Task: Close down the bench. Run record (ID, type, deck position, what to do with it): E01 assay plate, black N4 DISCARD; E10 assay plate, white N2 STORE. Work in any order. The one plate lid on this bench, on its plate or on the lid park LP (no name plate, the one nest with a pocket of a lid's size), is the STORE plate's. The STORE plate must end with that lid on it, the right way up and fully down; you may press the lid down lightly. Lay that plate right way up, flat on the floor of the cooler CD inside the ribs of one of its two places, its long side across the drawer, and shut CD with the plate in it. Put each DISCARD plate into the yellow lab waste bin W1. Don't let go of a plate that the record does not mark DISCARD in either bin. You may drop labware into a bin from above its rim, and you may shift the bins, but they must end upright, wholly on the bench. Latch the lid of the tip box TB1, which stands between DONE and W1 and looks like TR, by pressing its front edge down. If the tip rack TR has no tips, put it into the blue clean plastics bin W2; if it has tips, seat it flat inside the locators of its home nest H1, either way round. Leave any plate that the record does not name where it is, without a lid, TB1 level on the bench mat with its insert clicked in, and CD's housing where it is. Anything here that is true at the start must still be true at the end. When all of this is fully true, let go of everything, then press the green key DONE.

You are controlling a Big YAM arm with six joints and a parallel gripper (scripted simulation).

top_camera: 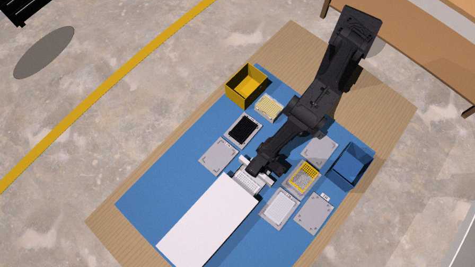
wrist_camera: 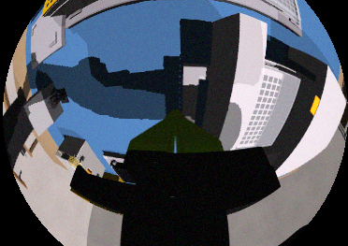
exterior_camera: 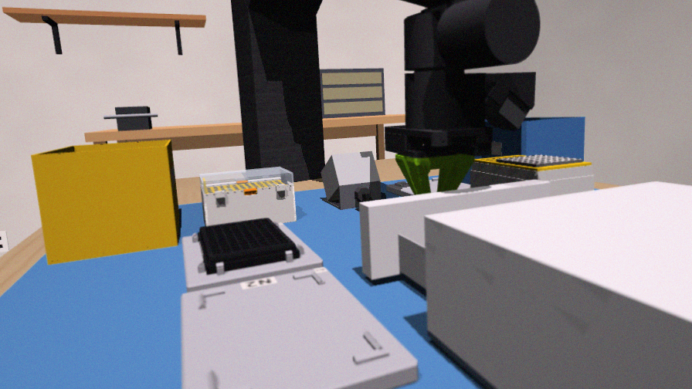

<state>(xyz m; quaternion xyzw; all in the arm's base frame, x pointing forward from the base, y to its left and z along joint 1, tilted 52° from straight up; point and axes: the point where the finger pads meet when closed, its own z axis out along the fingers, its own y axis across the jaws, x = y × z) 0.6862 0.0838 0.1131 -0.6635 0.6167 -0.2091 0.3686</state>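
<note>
My gripper (top_camera: 257, 170) is shut and empty, its green fingers (exterior_camera: 435, 173) low just outside the white front panel (exterior_camera: 449, 211) of the cooler drawer; I cannot tell whether they touch it. The drawer stands partly open from the white housing (top_camera: 208, 220) and holds a white plate (top_camera: 247, 180), also in the wrist view (wrist_camera: 268, 109). The black plate (top_camera: 243, 130) sits on its nest beside the empty nest N2 (top_camera: 218, 156). The tip box (top_camera: 268, 107) stands by the yellow bin (top_camera: 246, 85). The yellow-framed tip rack (top_camera: 304, 176) sits on a nest.
The blue bin (top_camera: 350, 166) stands at the mat's right edge. Another white plate (top_camera: 279, 208) lies on a nest next to the empty nest H1 (top_camera: 313, 212). A bare grey nest (top_camera: 318, 150) lies under the arm. A grey wedge block (exterior_camera: 351, 178) stands behind the drawer.
</note>
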